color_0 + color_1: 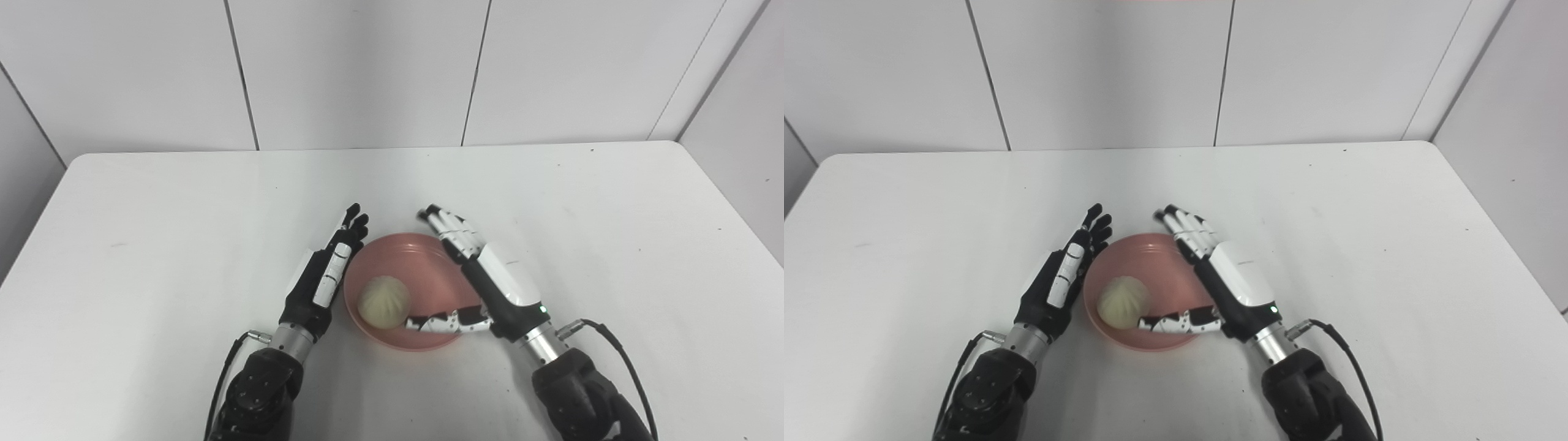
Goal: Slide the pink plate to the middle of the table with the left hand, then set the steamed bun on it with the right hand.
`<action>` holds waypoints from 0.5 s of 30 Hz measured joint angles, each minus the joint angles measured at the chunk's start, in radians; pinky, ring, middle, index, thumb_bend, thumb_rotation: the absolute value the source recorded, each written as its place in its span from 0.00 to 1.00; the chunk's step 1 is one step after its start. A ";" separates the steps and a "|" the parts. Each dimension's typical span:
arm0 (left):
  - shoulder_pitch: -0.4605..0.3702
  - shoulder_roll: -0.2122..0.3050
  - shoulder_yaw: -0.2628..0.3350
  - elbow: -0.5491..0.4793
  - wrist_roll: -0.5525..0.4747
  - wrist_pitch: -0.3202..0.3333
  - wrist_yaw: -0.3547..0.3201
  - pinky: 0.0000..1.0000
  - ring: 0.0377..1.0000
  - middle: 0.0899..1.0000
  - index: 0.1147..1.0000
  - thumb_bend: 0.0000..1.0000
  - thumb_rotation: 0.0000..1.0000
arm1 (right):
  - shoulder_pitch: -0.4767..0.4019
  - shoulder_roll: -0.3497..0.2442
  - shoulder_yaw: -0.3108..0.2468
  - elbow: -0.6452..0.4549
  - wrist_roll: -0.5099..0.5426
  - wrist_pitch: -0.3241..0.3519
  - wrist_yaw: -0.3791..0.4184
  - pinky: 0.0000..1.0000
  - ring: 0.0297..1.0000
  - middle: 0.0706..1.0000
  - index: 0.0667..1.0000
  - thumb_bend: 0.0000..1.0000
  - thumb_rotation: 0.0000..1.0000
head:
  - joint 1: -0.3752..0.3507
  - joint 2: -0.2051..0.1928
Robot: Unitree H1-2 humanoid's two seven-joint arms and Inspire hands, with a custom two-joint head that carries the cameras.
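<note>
A: Item one, worktop?
B: White table (184,202); rounded far corners; pale panelled wall (361,67) behind the far edge; a few dark specks on the surface towards the right edge.

A: Item two, the dish?
B: Pink plate (422,254); round, shallow, raised rim; sits midway between the left and right edges, closer to the near edge than the far one; flat on the table.

A: Item three, contents?
B: Steamed bun (383,301); pale yellow-white, pleated top; lies inside the plate, on its left, near-side portion; upright, pleats facing up.

A: Item four, left hand?
B: Left hand (324,275); black with white panels; stands on edge just beside the plate's left rim, palm towards the plate; fingers straight and together, pointing to the far edge; holding nothing; whether it touches the rim, cannot tell.

A: Item five, right hand?
B: Right hand (490,275); white back, black underside; over the plate's right rim; fingers (450,226) stretched towards the far edge, slightly curled, reaching past the plate's far-right rim; thumb (441,323) spread wide from them, lying across the plate's near side, its tip just beside the bun; holding nothing; contact between thumb tip and bun, cannot tell.

A: Item six, cabling?
B: Black cable (618,355) looping from the right wrist towards the near edge; a similar one (223,373) at the left wrist.
</note>
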 measured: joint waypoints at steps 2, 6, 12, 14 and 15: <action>0.001 0.000 0.006 -0.002 0.001 0.000 0.002 1.00 0.99 1.00 1.00 0.68 1.00 | 0.014 0.020 -0.033 0.000 0.051 0.022 -0.002 0.88 1.00 1.00 1.00 0.67 0.71 | 0.006 0.000; 0.005 0.004 0.020 -0.007 0.006 -0.003 0.026 1.00 1.00 1.00 1.00 0.70 1.00 | 0.048 0.056 -0.090 0.011 0.179 0.053 -0.001 0.93 1.00 1.00 1.00 0.64 0.82 | 0.028 -0.002; 0.006 0.005 0.048 -0.009 0.003 -0.013 0.045 1.00 1.00 1.00 1.00 0.64 1.00 | 0.058 0.106 -0.135 0.033 0.283 0.072 -0.016 0.94 1.00 1.00 1.00 0.61 0.83 | 0.081 -0.011; 0.007 0.003 0.061 -0.009 0.001 -0.043 0.051 1.00 1.00 1.00 1.00 0.61 1.00 | 0.059 0.122 -0.145 0.033 0.339 0.089 -0.012 0.97 1.00 1.00 1.00 0.61 0.85 | 0.097 -0.012; 0.009 0.001 0.068 -0.009 0.000 -0.056 0.056 1.00 1.00 1.00 1.00 0.62 1.00 | 0.059 0.130 -0.149 0.032 0.369 0.102 -0.008 0.98 1.00 1.00 1.00 0.61 0.85 | 0.097 -0.012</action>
